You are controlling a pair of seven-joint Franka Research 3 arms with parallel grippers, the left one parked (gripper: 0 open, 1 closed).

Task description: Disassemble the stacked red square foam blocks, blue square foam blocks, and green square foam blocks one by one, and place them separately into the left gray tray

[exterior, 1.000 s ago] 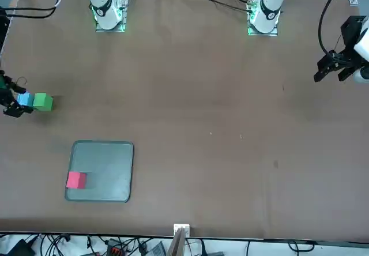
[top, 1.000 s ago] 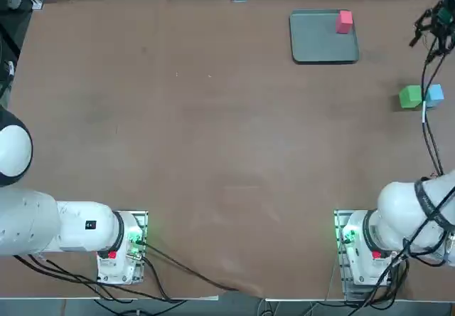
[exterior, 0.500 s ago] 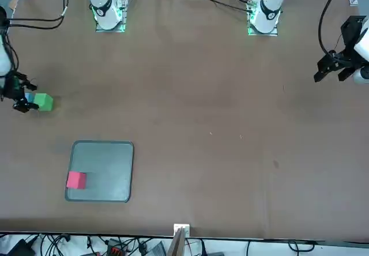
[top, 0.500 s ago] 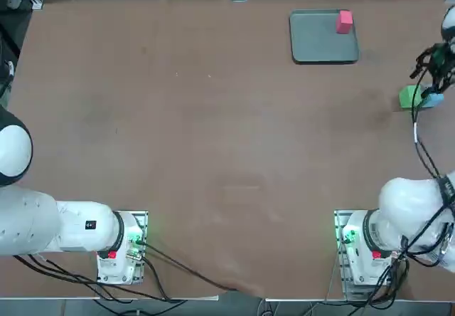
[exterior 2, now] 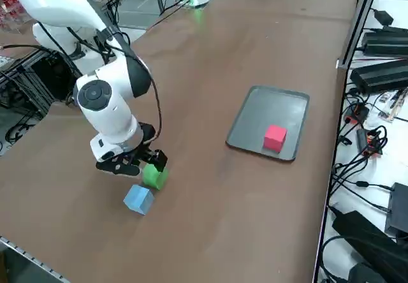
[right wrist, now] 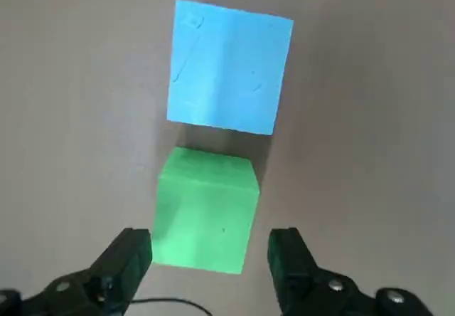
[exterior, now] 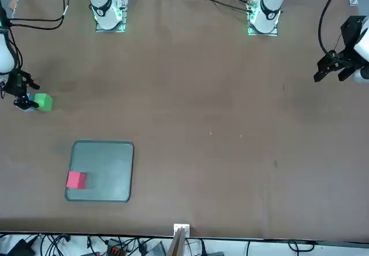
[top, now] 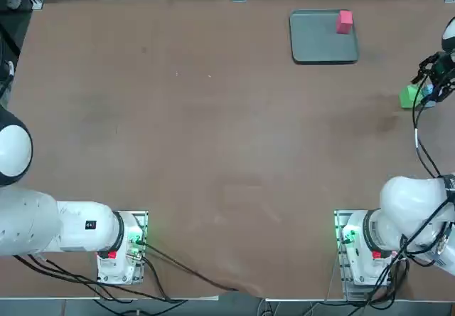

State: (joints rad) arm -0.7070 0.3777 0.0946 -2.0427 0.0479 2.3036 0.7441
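**A:** Green cube is the one that matters next. It lies on the table at the right edge of the top view, and in the wrist view it fills the lower middle of the frame, right between the two fingertips.

**B:** So the right gripper straddles it?

**A:** It hangs over it with its fingers spread wide, one to each side of the cube and clear of both faces. Nothing is held. The gap looks a little broader than the cube, and the cube's side faces run roughly parallel to the fingers, so a straight descent should do.

**B:** And the blue cube?

**A:** Just beyond the green one, in the upper middle of the wrist view, so close that they seem to touch or nearly so. It lies along the line between the fingers, not across it, so the closing stroke should miss it. In the right side view it sits at the lower left, just below and left of the green.

**B:** Where does the load go?

**A:** To the tray in the upper right of the top view, well apart from the pair. The red cube already rests in its upper right corner.
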